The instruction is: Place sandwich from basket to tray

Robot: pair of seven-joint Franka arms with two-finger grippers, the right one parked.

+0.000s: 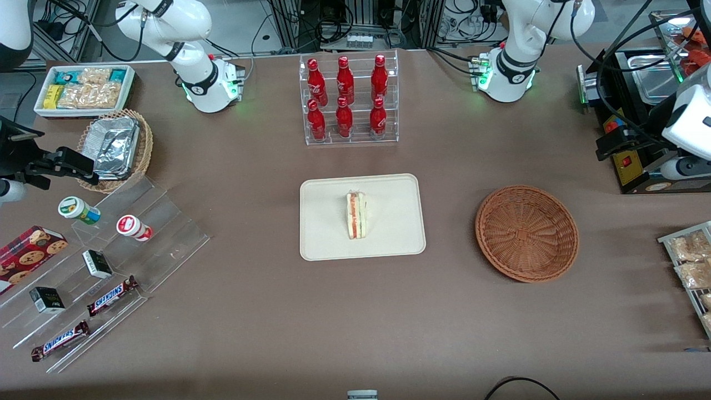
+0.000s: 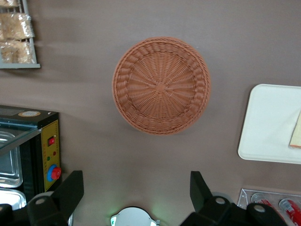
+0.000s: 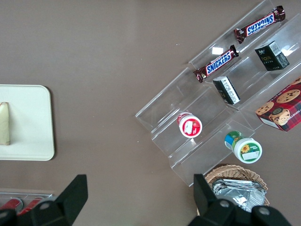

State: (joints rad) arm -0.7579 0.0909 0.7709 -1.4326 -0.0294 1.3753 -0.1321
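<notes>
The sandwich [image 1: 356, 215] stands on its edge in the middle of the cream-white tray [image 1: 322, 233], its red filling facing up. Only a corner of the sandwich [image 2: 296, 132] and one end of the tray [image 2: 268, 127] show in the left wrist view. The reddish-brown wicker basket [image 1: 526, 233] is empty and sits beside the tray, toward the working arm's end. My gripper [image 2: 136, 186] hangs high over bare table, farther from the front camera than the basket [image 2: 161, 85]. Its fingers [image 2: 70, 190] stand wide open and hold nothing.
A clear rack of red bottles [image 1: 350, 100] stands farther from the front camera than the tray. A black appliance [image 1: 639, 111] and a wire rack of packets [image 1: 691, 266] sit at the working arm's end. Clear snack shelves [image 1: 111, 250], a foil-lined basket [image 1: 114, 147] and a white bin [image 1: 83, 89] occupy the parked arm's end.
</notes>
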